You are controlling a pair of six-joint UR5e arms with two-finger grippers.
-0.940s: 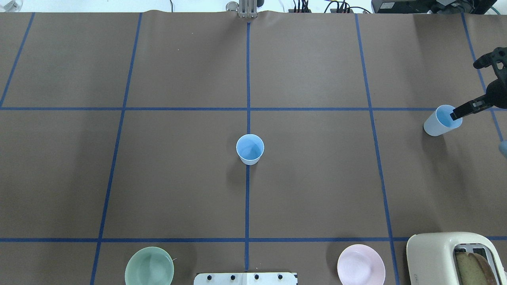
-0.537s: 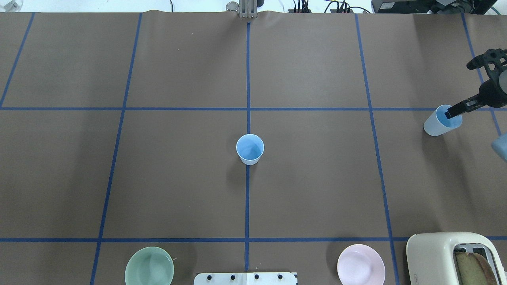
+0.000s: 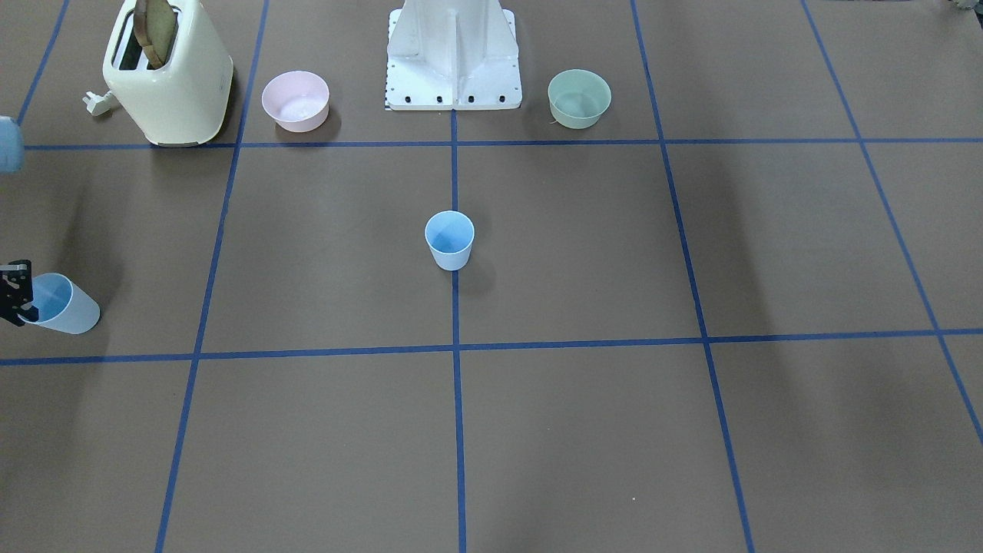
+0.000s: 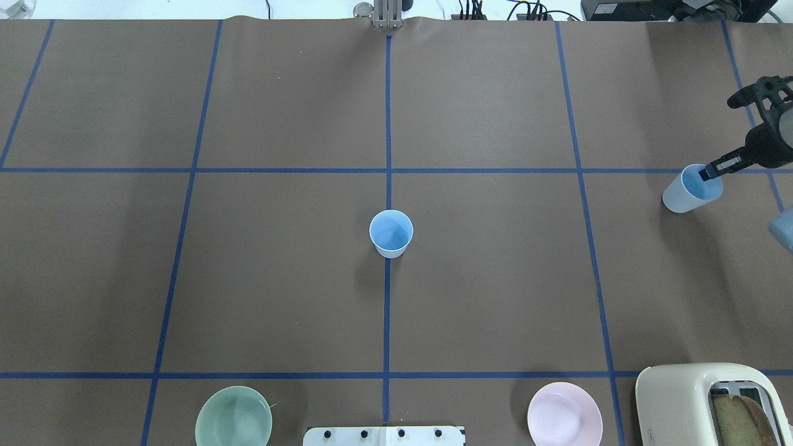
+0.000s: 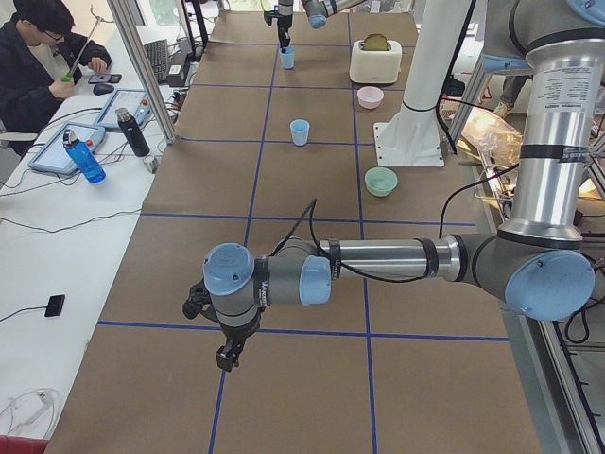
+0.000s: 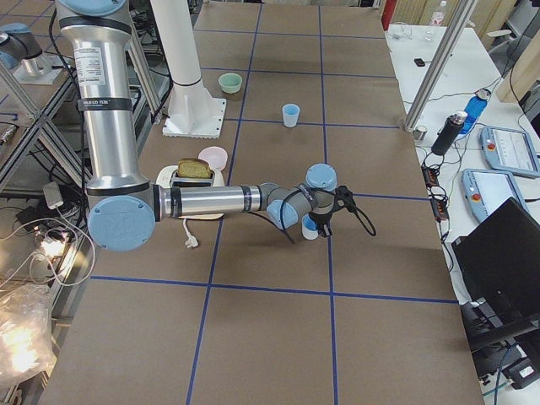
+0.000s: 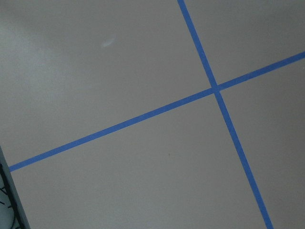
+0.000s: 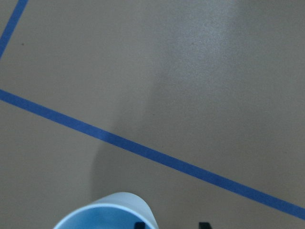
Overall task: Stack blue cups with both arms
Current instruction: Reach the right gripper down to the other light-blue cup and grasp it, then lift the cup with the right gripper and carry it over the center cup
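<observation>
Straddling the rim of the right-hand blue cup, jaws apart, the right gripper has the centre blue cup well apart, leftward.

Right end effector low (jaws apart)

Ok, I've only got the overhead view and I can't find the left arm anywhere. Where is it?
Observer: The exterior left view shows the grey-silver left arm stretched low over the brown table's left end, its black left gripper hanging above a blue tape line, far from the pale-blue plastic cup at the table's middle.
Operator: And the other pale-blue plastic cup by the right edge, is it gripped?
Observer: Not yet. In the right wrist view the right gripper is open: one fingertip is over the cup's inside, the other outside its wall.
</observation>
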